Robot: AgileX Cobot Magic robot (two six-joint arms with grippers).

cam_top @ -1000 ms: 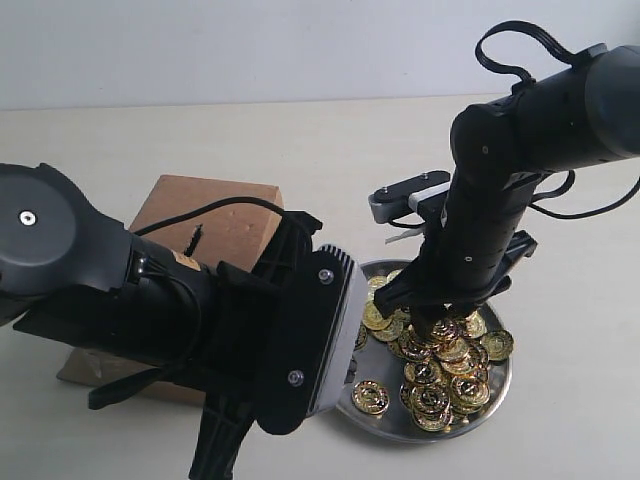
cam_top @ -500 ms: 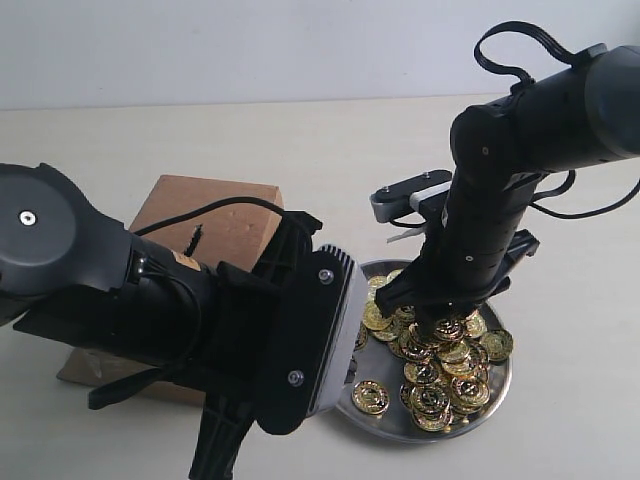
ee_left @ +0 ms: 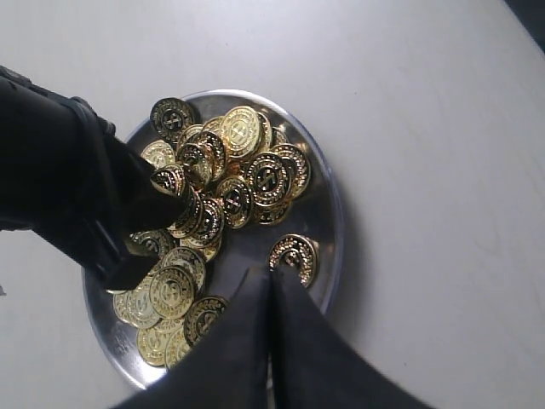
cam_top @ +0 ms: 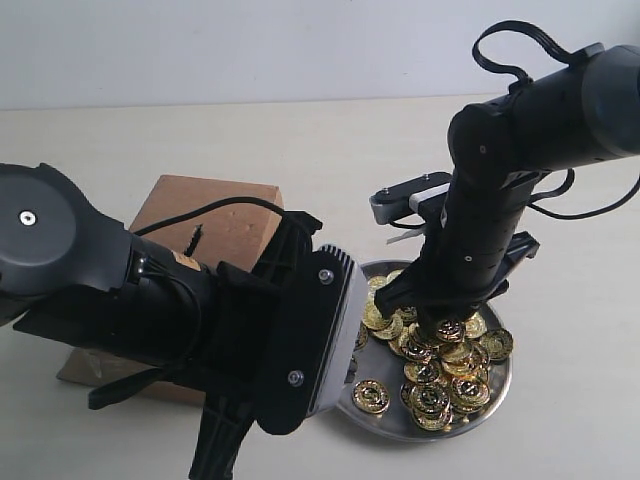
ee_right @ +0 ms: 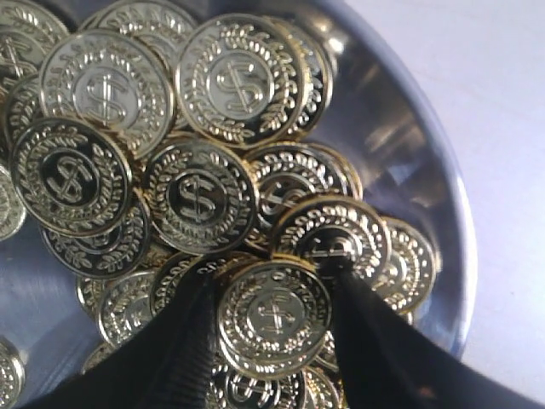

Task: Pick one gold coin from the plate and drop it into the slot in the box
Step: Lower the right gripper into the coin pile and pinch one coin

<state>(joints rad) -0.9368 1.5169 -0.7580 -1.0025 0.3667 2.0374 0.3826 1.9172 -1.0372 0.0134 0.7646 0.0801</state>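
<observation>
The shiny silver plate (cam_top: pixel 400 432) holds a heap of gold coins (cam_top: pixel 445 370). My right gripper (cam_top: pixel 437 327) points down into that heap. In the right wrist view its two dark fingers are shut on the edges of one gold coin (ee_right: pixel 274 319), just above the other coins and the plate (ee_right: pixel 417 170). My left gripper (ee_left: pixel 271 274) is shut and empty, and hovers over the plate's rim (ee_left: pixel 328 213) near a lone coin (ee_left: pixel 295 255). The brown cardboard box (cam_top: pixel 215 215) lies left of the plate. Its dark slot (cam_top: pixel 193 239) shows beside the left arm.
The bulky black left arm (cam_top: pixel 150 300) covers most of the box's near half and the plate's left edge. The pale tabletop (cam_top: pixel 300 140) stretches behind the box and plate. A cable loops above the right arm (cam_top: pixel 520 40).
The right gripper has stayed in place over the coin heap. The left arm, box and plate have stayed put.
</observation>
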